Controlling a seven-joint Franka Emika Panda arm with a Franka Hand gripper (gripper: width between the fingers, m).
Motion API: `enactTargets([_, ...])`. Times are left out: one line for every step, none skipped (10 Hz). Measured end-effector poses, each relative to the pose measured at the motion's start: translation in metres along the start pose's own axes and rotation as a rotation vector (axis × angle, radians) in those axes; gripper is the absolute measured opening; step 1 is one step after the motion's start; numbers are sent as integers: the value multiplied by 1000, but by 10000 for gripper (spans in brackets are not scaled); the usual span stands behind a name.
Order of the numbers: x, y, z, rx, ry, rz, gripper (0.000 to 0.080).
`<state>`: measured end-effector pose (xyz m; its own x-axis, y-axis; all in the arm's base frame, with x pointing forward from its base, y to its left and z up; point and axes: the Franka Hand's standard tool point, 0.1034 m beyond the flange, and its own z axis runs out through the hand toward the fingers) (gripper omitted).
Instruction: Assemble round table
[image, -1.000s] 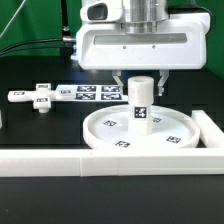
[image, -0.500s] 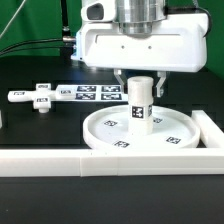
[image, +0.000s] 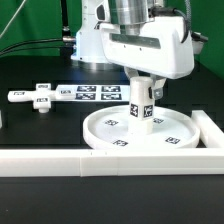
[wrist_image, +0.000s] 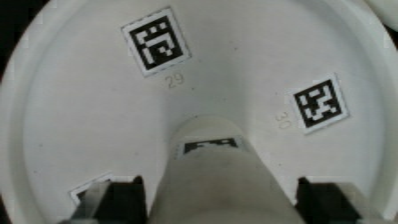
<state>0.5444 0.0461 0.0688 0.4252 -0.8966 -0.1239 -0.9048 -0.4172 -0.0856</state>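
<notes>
Leg (image: 141, 110) gripped by hand (image: 141, 88), square-tagged disc (image: 178, 130)

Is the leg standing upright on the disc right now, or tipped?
Upright: the leg stands on end near the middle of the round disc, its top clamped in the gripper.

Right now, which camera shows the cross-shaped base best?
The exterior view: the cross-shaped base lies whole on the table, toward the exterior view's left, apart from the round disc. The wrist view misses it, showing the disc and leg instead.
</notes>
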Motion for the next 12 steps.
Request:
enactTargets([0, 0, 0, 3, -3, 16, 409])
enactTargets([0, 0, 0, 2, -3, 1, 409])
enactTargets([0, 0, 0, 2, -4, -24, 409])
enactTargets([-2, -1, 0, 0, -1, -64, 577])
enactTargets([-5, -3, 0, -2, 3, -155, 627])
enactTargets([-6, -4, 0, -1, 7, -287, 645])
enactTargets([-6, -4, 0, -1, 7, -382, 645])
enactTargets([-4, -3, 0, -2, 6, -465, 648])
enactTargets([-4, -3, 1, -3, 6, -528, 649])
enactTargets([-4, -3, 1, -4, 6, -581, 649])
enactTargets([-4, -3, 1, -4, 5, -652, 649])
enactTargets([-4, -2, 1, -4, 5, -707, 649])
